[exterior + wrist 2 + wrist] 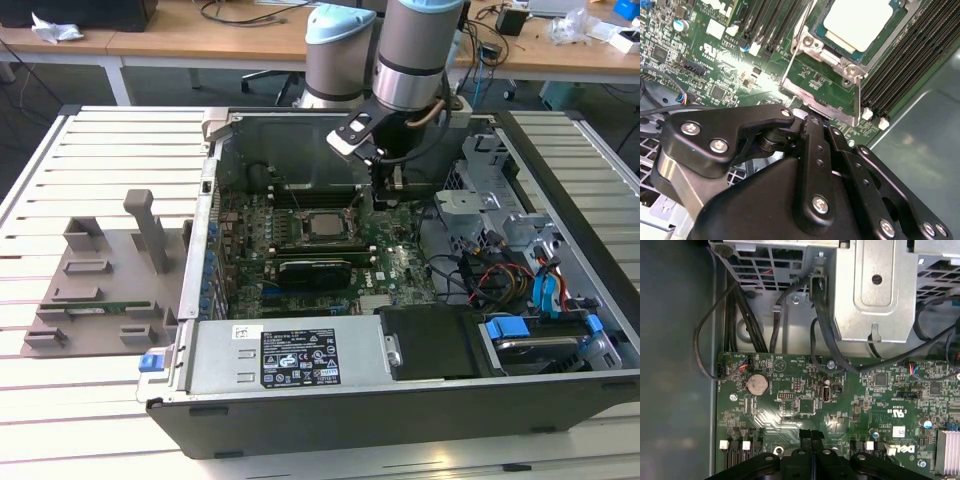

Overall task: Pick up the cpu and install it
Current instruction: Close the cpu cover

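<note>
1. The gripper (811, 434) hangs low inside an open computer case (300, 360) that lies on its side on a slatted bench (100, 150).
2. In the first wrist view the two black fingers (805, 435) are pressed together tip to tip, with nothing between them.
3. The fingertips sit just above the green motherboard (805, 405), close to its surface; whether they touch it cannot be told.
4. The cpu (857, 22) lies flat in its socket on the motherboard, silvery top plate facing up, with a metal socket frame (812, 47) around it.
5. In the exterior view the cpu (322, 225) is near the middle of the board, and the gripper (385, 180) stands just beside it, toward the exterior view's right and a little farther back.
6. The gripper and the cpu are apart.
7. Black memory slots (905, 65) run along the socket.
8. A round coin battery (756, 384) sits on the board ahead of the fingertips, and black cables (827, 345) run from the board up toward a grey metal drive cage (875, 290).
9. On the bench at the exterior view's left, right beside the case, stands a grey holder (100, 265) with a long green memory stick (95, 308) lying in it.
</note>
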